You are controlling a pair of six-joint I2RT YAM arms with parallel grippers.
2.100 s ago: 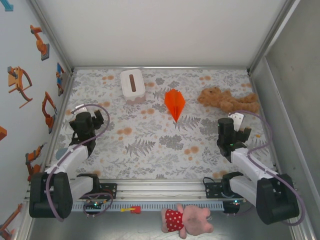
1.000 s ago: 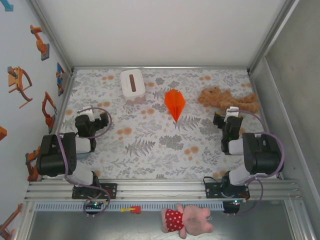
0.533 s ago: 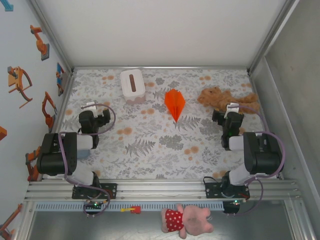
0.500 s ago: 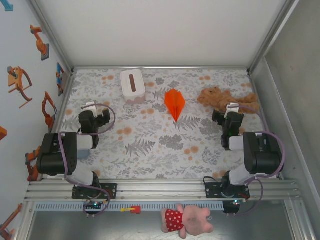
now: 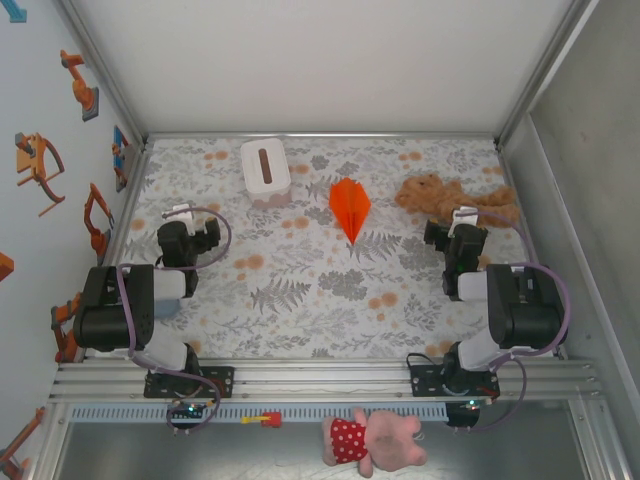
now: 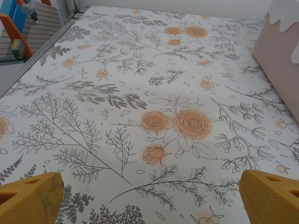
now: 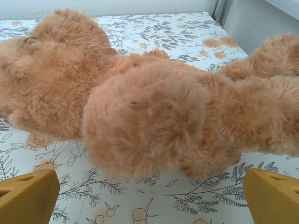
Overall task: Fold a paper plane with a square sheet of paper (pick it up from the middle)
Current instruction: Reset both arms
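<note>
1. The left pincer [image 6: 149,200] is spread wide with nothing between its yellow fingertips [image 6: 30,200]. It looks toward 12 o'clock over bare floral-patterned surface [image 5: 300,290], with the side of the white tissue box [image 6: 280,65] at about its 2 o'clock.
2. The right pincer [image 7: 149,198] is also fully spread and holds nothing. The tan plush toy [image 7: 140,102] lies straight ahead of it at 12 o'clock, close to the fingertips but not touching them.
3. The bright orange paper plane [image 5: 350,207], a narrow pointed dart, lies flat in the far middle of the surface. The tissue box is at its 10 o'clock and the plush toy at its 3 o'clock, and it touches neither.
4. Seen from above, the plane lies at roughly 3 o'clock from the left pincer and roughly 9 o'clock from the right. The right arm is the nearer of the two.
5. The plane's long axis runs from 12 to 6 o'clock, with the nose at 6, toward the arm bases.
6. The folding looks finished, and both arms sit tucked near their bases. If the plane had to be picked up again, the right arm looks better placed, closing across the centre crease. The plush toy sits close beside that path.
</note>
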